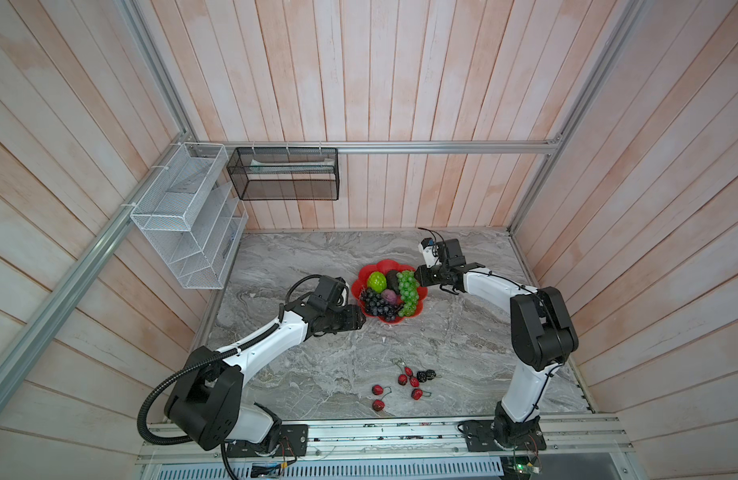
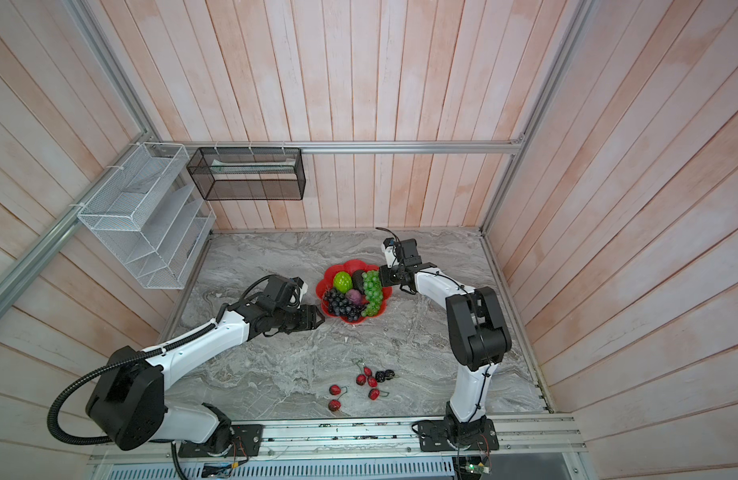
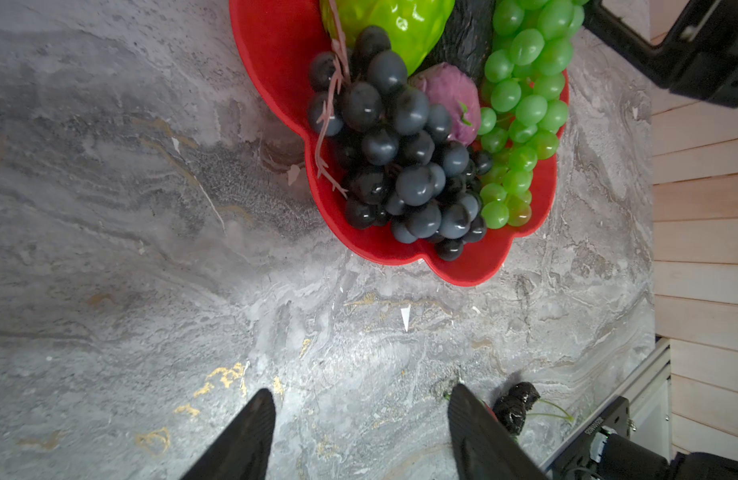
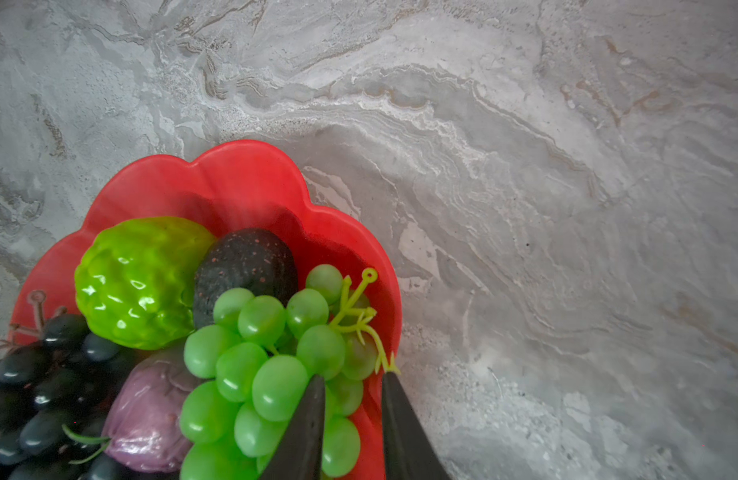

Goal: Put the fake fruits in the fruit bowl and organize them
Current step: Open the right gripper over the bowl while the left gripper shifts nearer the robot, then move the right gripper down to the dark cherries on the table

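Observation:
The red petalled fruit bowl (image 1: pixel 390 264) (image 4: pixel 234 178) sits mid-table. In it lie a dark grape bunch (image 1: pixel 375 303), a lime-green ball (image 1: pixel 376 281), a black rough oval (image 4: pixel 246 262), a purple-pink ball (image 4: pixel 147 415) and a green grape bunch (image 1: pixel 408 291) (image 4: pixel 259 374). My right gripper (image 1: pixel 419 276) (image 4: pixel 354 377) is at the bowl's right edge, its narrow jaws pinching green grapes, with the red rim also between them. My left gripper (image 1: pixel 359 322) (image 3: pixel 359 390) hangs open and empty over the table by the bowl's front left. Small red stemmed fruits (image 1: pixel 402 379) and black berries (image 1: pixel 426 375) (image 3: pixel 516 405) lie near the front.
A white wire basket (image 1: pixel 184 216) and a black mesh basket (image 1: pixel 284 174) hang on the back-left walls. An aluminium rail (image 1: pixel 379 432) with both arm bases runs along the table's front edge. Wooden panel walls close in the sides.

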Controlling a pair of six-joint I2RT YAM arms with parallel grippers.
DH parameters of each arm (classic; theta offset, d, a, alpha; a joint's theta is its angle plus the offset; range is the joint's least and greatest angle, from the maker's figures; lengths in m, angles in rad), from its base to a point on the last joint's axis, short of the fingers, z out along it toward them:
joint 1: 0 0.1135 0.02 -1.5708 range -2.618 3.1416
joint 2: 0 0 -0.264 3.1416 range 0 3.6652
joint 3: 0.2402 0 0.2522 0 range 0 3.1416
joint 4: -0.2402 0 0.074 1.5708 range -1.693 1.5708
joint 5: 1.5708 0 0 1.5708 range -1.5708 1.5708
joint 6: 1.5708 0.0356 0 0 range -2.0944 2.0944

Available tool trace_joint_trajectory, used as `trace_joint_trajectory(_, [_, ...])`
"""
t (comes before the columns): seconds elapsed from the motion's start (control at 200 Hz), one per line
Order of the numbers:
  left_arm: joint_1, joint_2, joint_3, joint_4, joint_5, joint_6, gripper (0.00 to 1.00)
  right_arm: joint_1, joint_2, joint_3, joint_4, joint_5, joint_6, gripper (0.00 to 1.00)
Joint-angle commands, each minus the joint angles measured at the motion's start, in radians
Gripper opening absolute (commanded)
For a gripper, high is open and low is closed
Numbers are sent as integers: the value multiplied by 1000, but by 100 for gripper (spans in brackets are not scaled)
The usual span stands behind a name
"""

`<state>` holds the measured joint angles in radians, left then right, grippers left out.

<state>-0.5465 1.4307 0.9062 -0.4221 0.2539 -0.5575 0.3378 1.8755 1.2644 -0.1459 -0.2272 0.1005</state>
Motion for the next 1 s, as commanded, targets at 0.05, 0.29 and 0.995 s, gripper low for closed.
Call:
trace_joint_trajectory(0.05, [-4,4,-5,23,2,6,69,14,44,39,-1,-42,-13,25])
trace_joint_trajectory(0.29, [-4,-6,5,-20,18,12,69,15,51,70,-42,-17,-31,26])
trace_joint_trajectory(0.995, [-41,-155,-118,47,108,4,69,224,-680,-419,-228,107,229,38])
